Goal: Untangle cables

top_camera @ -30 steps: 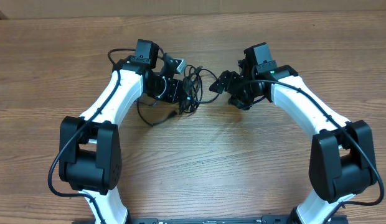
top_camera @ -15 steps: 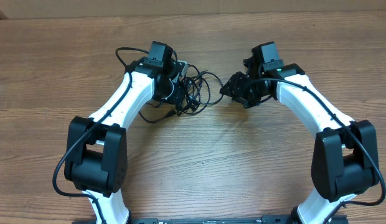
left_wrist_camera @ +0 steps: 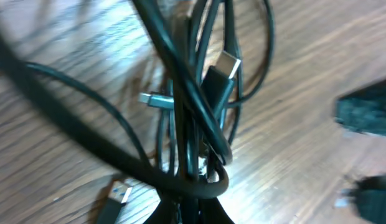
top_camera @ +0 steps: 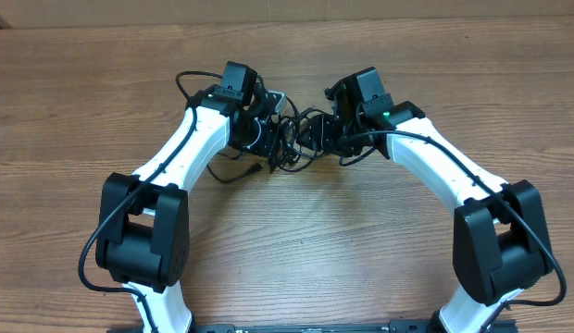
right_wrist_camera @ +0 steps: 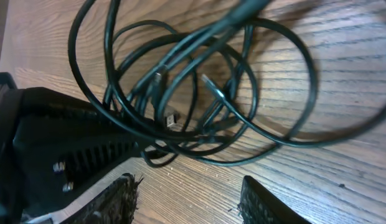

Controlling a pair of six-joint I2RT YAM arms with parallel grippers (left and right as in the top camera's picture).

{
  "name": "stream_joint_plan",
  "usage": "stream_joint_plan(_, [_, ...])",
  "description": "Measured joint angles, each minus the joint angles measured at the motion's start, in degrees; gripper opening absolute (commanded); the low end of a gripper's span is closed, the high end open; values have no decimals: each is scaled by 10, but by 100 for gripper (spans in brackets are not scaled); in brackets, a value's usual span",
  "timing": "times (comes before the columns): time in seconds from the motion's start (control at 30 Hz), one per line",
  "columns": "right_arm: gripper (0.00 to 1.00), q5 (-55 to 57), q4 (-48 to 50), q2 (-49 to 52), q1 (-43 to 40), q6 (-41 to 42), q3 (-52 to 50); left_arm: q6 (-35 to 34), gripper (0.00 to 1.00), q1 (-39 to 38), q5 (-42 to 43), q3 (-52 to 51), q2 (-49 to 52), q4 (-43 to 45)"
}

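The cables [top_camera: 293, 139] are a bunch of thin black cords held tangled above the wooden table between my two grippers. My left gripper [top_camera: 269, 141] is shut on the bunch; in the left wrist view several strands run into its closed jaws [left_wrist_camera: 193, 213]. A silver USB plug [left_wrist_camera: 119, 193] lies loose to the left, and a smaller plug [left_wrist_camera: 226, 63] sticks up in the tangle. My right gripper [top_camera: 317, 135] stands open at the bunch's right edge. Its fingers [right_wrist_camera: 122, 199] frame bare wood, with the loops [right_wrist_camera: 199, 102] just ahead of them.
A loose cord end [top_camera: 233, 173] trails off the bunch toward the near left. In the right wrist view the left gripper's black body [right_wrist_camera: 53, 137] lies close on the left. The table [top_camera: 296, 250] stretches toward the arm bases, and a pale edge [top_camera: 296, 9] runs along the far side.
My right gripper has moved left, up to the bunch, and its jaws stand narrower than a second ago. The left gripper barely moved, still shut on the cables.
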Motion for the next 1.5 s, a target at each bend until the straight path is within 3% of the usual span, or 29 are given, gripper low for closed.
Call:
stream_joint_plan(0.3, [47, 0, 36, 0, 4, -13, -3, 14, 4, 0, 28, 0, 0, 0])
stream_joint_plan(1.07, [52, -51, 319, 0, 4, -64, -162, 32, 4, 0, 31, 0, 0, -2])
stream_joint_plan(1.5, [46, -51, 333, 0, 5, -114, -169, 134, 4, 0, 34, 0, 0, -16])
